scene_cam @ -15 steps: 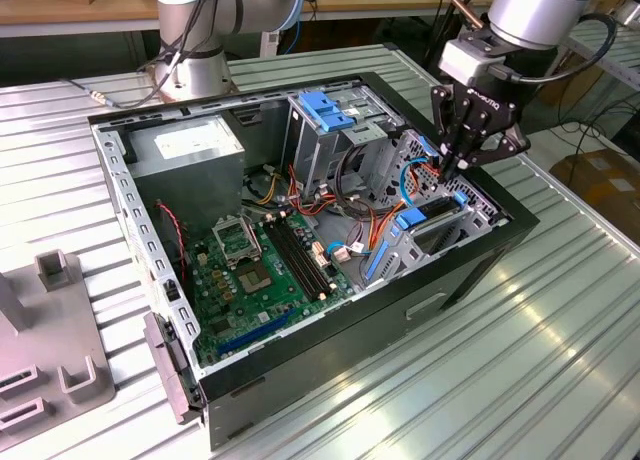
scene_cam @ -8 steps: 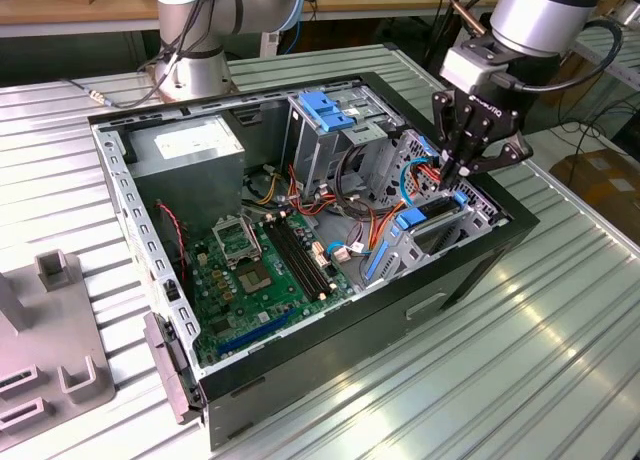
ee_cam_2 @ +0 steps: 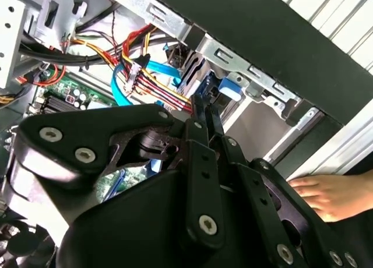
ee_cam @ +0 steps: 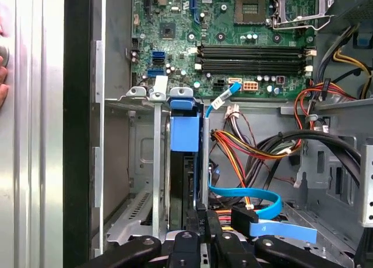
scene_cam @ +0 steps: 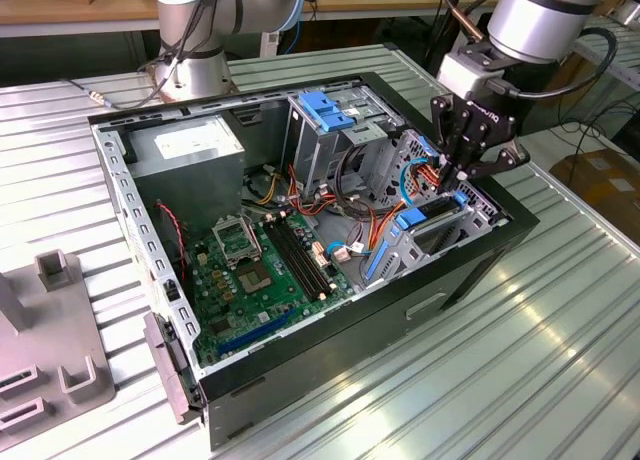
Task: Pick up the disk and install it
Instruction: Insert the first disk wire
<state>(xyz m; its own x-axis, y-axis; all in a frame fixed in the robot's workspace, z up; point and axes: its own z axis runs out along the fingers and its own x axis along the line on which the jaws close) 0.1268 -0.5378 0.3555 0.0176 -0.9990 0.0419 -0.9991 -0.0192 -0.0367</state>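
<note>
The disk stands on edge in a slot of the metal bay at the case's corner on the exterior view's right. It shows as a dark slab under its blue plastic bracket. That bracket's blue end pokes out of the bay. My gripper reaches down into the bay from above. Its fingers are shut together, with the tips at the disk's near end. In the second wrist view the gripper points at the blue bracket. Whether the tips touch the disk is hidden.
The open black computer case holds a motherboard, a grey power-supply box and a drive cage with a blue latch. Cable bundles and a blue flat cable lie beside the bay. A person's hand rests outside the case wall.
</note>
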